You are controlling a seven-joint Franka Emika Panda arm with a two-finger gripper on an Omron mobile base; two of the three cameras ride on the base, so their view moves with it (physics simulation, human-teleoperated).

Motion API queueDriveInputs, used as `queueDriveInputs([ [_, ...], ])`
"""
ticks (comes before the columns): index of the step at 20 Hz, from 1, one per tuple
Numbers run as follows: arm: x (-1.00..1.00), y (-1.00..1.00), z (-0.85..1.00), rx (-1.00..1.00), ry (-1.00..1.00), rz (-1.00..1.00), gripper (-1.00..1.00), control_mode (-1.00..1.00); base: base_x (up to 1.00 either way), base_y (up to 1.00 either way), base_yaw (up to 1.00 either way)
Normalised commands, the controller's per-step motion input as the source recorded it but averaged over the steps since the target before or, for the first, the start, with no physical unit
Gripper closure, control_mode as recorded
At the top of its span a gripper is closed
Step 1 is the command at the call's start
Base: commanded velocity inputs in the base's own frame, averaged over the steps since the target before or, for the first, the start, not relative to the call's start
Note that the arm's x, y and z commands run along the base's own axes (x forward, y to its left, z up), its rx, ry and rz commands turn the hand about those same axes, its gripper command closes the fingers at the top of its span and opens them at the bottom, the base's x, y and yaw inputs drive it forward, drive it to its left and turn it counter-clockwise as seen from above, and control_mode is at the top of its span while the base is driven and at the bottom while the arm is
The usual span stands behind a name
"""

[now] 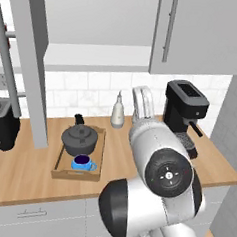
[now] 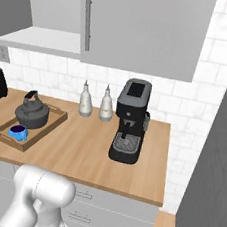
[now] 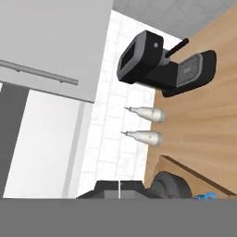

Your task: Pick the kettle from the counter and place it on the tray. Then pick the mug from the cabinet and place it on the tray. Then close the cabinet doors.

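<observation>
One long light-brown wood-grain desk (image 1: 137, 167) above pale grey drawer fronts. One light grey wall-mounted upper cabinet (image 1: 95, 53) with a pale shelf inside, standing open; two flat light grey cabinet doors with long vertical metal bar handles, the right door (image 1: 196, 36) closed flat, the left door (image 1: 31, 64) swung out edge-on toward the left base view. One white robot arm (image 1: 155, 193) with dark joints, rising in the foreground. One tall black coffee machine (image 2: 131, 120) on the desk, to the right of the tray. One black toaster-like appliance (image 1: 2, 125) at the desk's left end. One shallow rectangular light wooden tray (image 1: 61, 171) with raised rim, lying on the desk below the open cabinet. One squat round dark grey kettle (image 1: 79, 139) with arched handle, sitting in the rear half of the tray. Two pale grey slender bottles (image 2: 87, 100) side by side against the tiled wall, between tray and coffee machine. One small bright blue mug (image 1: 82, 162) with dark inside, in the front half of the tray, just beside the kettle. Fingers (image 3: 119, 190): two dark tips pressed together, holding nothing; in the hand view the kettle and mug lie just beside the tips, toward the lower right edge, apart from them.
</observation>
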Motion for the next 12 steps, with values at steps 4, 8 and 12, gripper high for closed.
queueDriveInputs([
  [4,-0.41,0.6,-0.24,-0.09,-0.16,0.0,1.0,-1.0,0.0,0.0,0.0],
  [8,-0.19,0.63,-0.43,-0.14,-0.22,0.0,1.0,-1.0,0.0,0.0,0.0],
  [12,-0.02,0.64,-0.34,-0.15,-0.22,0.0,1.0,-1.0,0.0,0.0,0.0],
])
